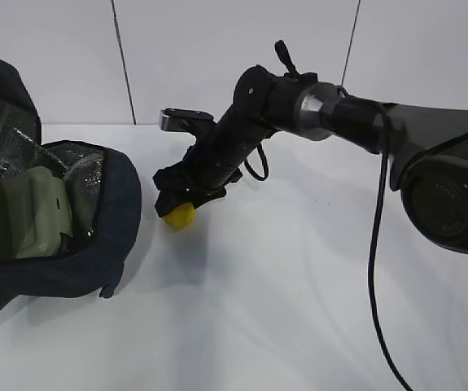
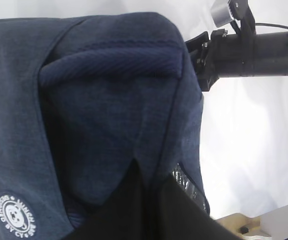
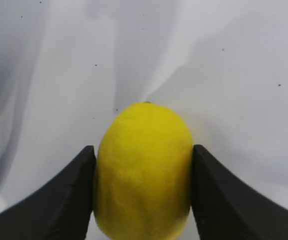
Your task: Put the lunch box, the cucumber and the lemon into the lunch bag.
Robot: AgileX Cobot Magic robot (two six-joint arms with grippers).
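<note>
Looking across the table [image 1: 299,309], we see a plain white cloth, softly creased, running back to a pale wall with two thin dark seams at about 11 and 1 o'clock of the exterior view.

The right pincer [image 1: 181,210] reaches in from 3 o'clock and comes down near the middle of the table. In the right wrist view its two black fingers [image 3: 58,200] press against both flanks of the lemon [image 3: 142,170], so we call it clamped on the lemon, jaws standing as far apart as the fruit is wide. The lemon rests at table level, just beside the lunch bag [image 1: 95,244], at 3 o'clock from the bag's mouth.

The left pincer [image 2: 149,210] shows only as dark shapes at 6 o'clock of the left wrist view, hard against the navy fabric; its jaws are together, and a fold of the bag appears pinched between them, though we cannot tell for certain.

The bag lies at 9 o'clock in the exterior view, mouth gaping toward the middle, silver lining showing. Inside sits the lunch box [image 1: 34,216], its pale green lid visible.

Counting: one lunch bag, one lunch box, one lemon, two pincers. A white round logo [image 2: 16,221] marks the bag at 7 o'clock of the left wrist view.
</note>
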